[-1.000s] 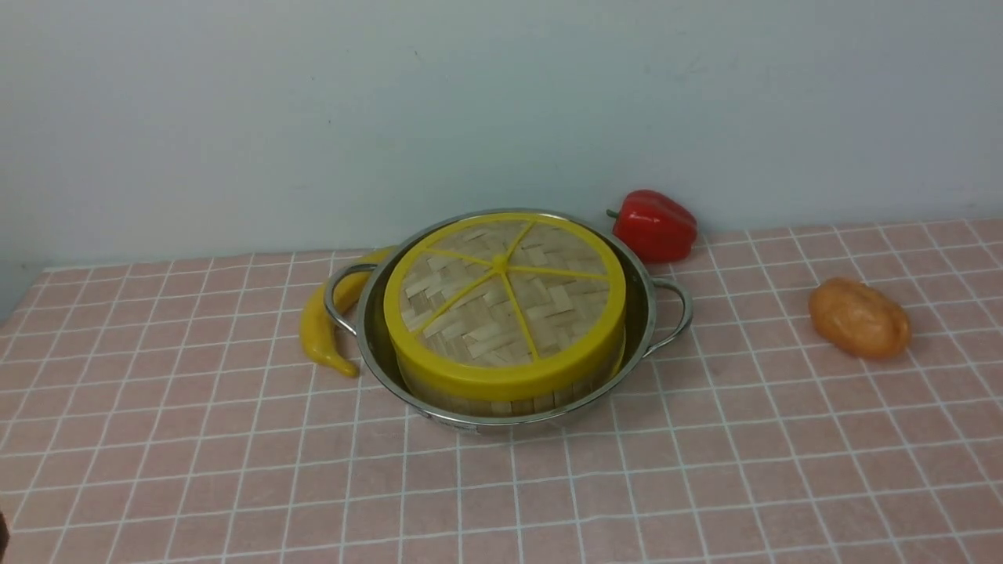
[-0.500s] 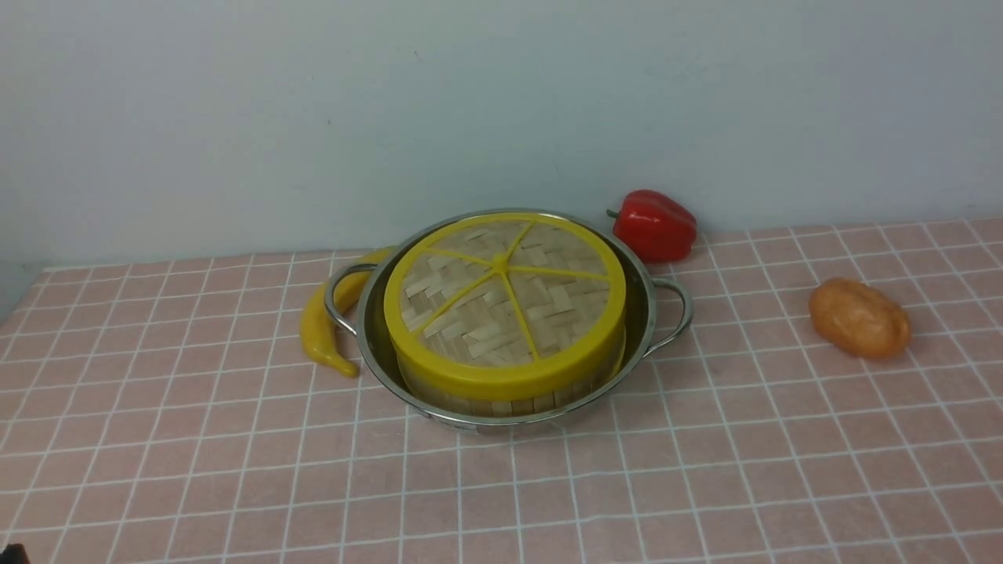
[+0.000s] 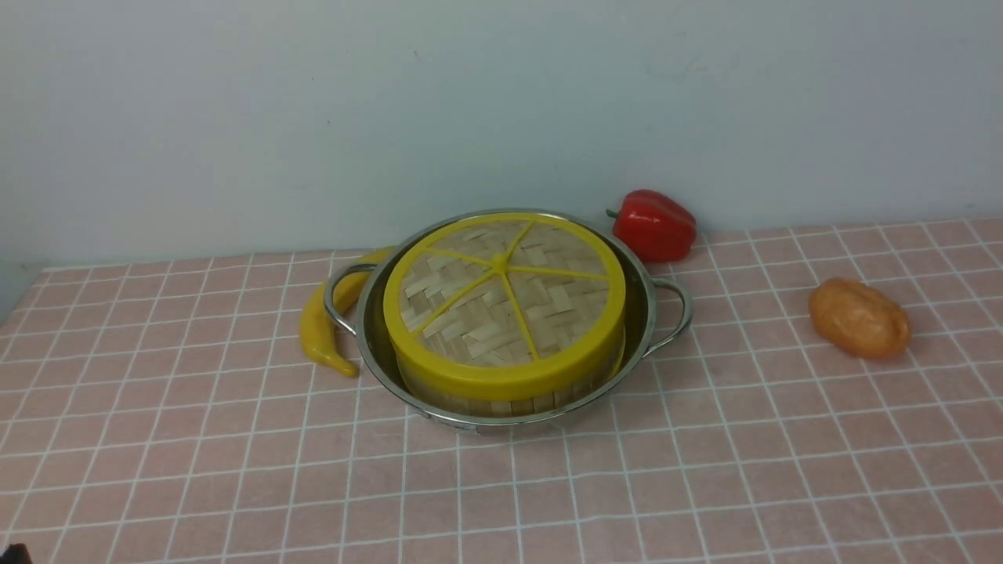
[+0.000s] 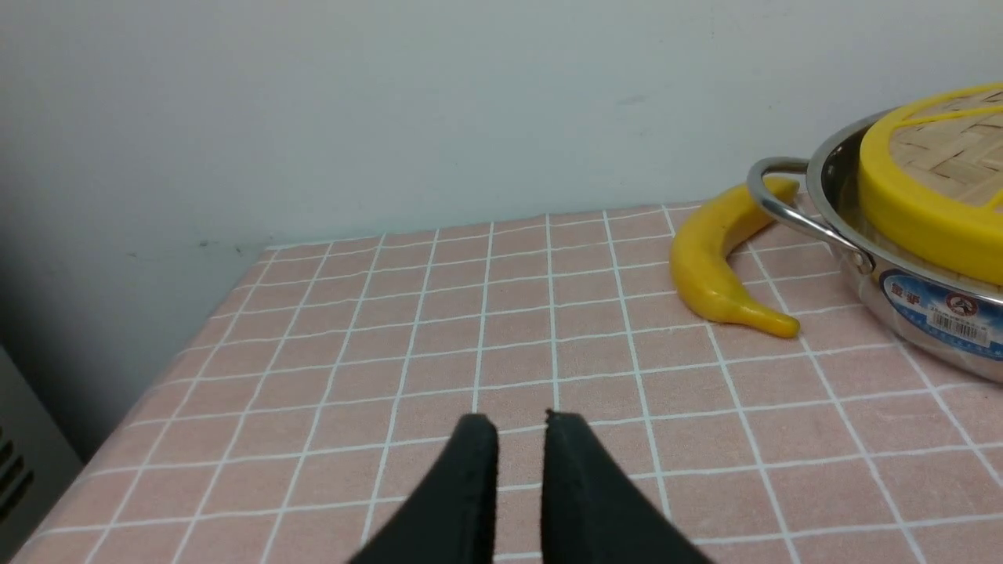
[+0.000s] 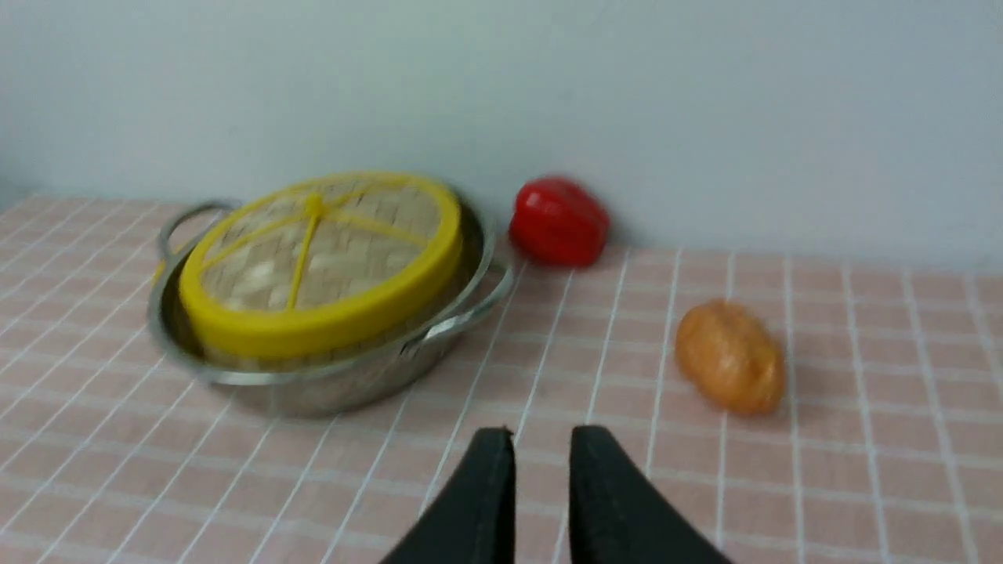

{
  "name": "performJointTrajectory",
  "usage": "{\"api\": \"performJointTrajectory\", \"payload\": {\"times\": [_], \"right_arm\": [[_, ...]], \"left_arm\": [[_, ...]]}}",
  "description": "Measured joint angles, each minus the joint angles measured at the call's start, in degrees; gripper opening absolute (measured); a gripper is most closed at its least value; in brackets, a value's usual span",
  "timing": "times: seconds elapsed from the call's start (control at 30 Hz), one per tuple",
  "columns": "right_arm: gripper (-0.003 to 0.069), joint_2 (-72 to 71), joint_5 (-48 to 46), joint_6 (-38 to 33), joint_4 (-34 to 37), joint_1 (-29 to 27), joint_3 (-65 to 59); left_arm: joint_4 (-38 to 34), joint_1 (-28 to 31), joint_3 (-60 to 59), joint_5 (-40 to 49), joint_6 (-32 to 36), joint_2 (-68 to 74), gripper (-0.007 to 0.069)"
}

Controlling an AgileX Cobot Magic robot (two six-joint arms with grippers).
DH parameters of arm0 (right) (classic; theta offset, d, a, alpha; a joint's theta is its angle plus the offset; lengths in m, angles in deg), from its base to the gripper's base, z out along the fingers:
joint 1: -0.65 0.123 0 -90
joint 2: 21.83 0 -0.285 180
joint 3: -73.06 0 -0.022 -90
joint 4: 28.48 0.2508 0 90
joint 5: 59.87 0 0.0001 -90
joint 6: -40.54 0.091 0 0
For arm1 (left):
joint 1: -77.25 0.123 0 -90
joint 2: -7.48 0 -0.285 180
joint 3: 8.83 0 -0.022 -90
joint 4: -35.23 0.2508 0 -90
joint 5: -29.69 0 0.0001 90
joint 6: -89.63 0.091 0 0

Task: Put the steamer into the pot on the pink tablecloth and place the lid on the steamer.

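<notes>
The shiny pot [image 3: 373,345] stands on the pink tablecloth [image 3: 235,470] near the back wall. Inside it sits the bamboo steamer [image 3: 509,405]; only its slat side shows below the lid [image 3: 501,305], which lies flat on top with its yellow rim and spokes. My left gripper [image 4: 521,419] hovers over bare cloth left of the pot, open by a narrow gap and empty. My right gripper [image 5: 542,432] hangs over the cloth right of the pot, also open by a narrow gap with nothing between its fingers.
A yellow banana [image 3: 321,329] lies against the pot's left handle. A red pepper [image 3: 654,225] sits behind the pot at the wall. An orange potato-like thing [image 3: 859,319] lies to the right. The cloth's left edge [image 4: 141,392] drops off.
Pot, steamer and lid have not moved. A dark bit of my left arm at the front view's lower left corner has sunk slightly.
</notes>
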Motion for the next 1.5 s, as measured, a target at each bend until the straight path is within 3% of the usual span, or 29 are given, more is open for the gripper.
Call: {"api": "performJointTrajectory", "payload": {"times": [0.23,0.5,1.5], "right_arm": [[0.0167,-1.6,19.0,-0.7,-6.5,-9.6,-17.0],[0.0197,-1.7,30.1,0.1,-8.6,-10.9,-30.8],[0.024,-1.9,31.5,0.6,-8.6,-10.9,-31.1]], "left_arm": [[0.0,0.0,0.0,0.0,-0.1,0.0,0.0097],[0.0,0.0,0.0,-0.1,-0.1,0.0,0.0106],[0.0,0.0,0.0,-0.1,-0.1,0.0,0.0149]]}}
